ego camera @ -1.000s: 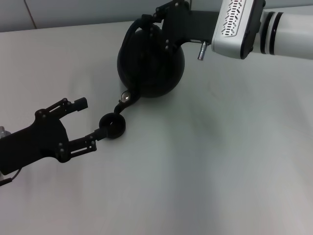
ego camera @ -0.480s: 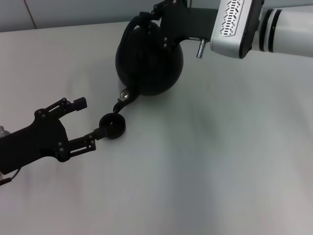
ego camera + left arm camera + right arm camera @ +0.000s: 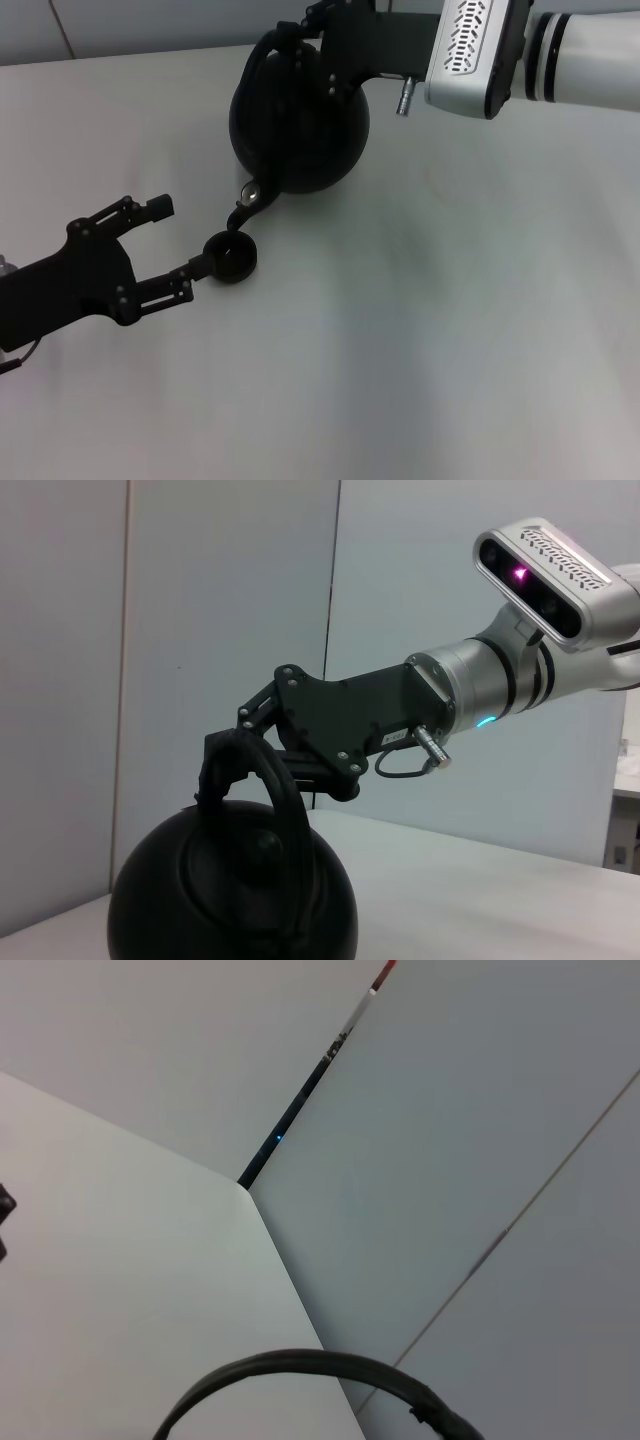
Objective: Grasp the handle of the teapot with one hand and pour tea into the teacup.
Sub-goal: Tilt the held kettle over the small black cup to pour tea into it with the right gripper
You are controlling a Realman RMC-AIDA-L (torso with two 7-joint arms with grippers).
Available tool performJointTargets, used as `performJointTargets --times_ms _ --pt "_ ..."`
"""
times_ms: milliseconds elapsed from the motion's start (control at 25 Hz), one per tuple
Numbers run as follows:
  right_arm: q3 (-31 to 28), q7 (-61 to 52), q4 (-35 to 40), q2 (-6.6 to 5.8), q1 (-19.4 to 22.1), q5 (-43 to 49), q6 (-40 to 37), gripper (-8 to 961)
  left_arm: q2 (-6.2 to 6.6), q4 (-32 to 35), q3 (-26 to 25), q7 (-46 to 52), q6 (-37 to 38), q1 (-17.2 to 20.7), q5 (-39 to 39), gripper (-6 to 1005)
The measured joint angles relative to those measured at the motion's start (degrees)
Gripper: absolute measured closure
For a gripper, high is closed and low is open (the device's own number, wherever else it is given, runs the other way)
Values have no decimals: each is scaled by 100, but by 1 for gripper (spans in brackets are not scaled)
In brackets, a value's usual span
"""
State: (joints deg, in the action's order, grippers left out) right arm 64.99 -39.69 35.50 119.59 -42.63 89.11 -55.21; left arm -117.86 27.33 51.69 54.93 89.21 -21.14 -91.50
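Right gripper (image 3: 300, 30) clamped on handle (image 3: 262, 780) of tilted teapot (image 3: 298, 125); spout (image 3: 247, 205) above teacup (image 3: 231, 257); left gripper (image 3: 172, 240) spread wide, lower fingertip touching teacup; table (image 3: 450, 330).

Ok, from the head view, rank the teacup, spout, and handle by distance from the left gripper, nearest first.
1. Teacup: just off the tip of the left gripper, beside its lower finger.
2. Spout: directly above the teacup, farther along and toward the teapot.
3. Handle: over the teapot's top, at the far end, held by the right gripper.
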Motion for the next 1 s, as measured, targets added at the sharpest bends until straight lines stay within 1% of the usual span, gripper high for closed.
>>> performJointTargets --times_ms 280,1000 --pt "125 164 83 3 26 -22 1 871 -8 0 -26 0 -20 -8 0 136" --pt "138 336 179 2 47 -95 1 871 -18 -12 -123 0 -80 -48 0 135"
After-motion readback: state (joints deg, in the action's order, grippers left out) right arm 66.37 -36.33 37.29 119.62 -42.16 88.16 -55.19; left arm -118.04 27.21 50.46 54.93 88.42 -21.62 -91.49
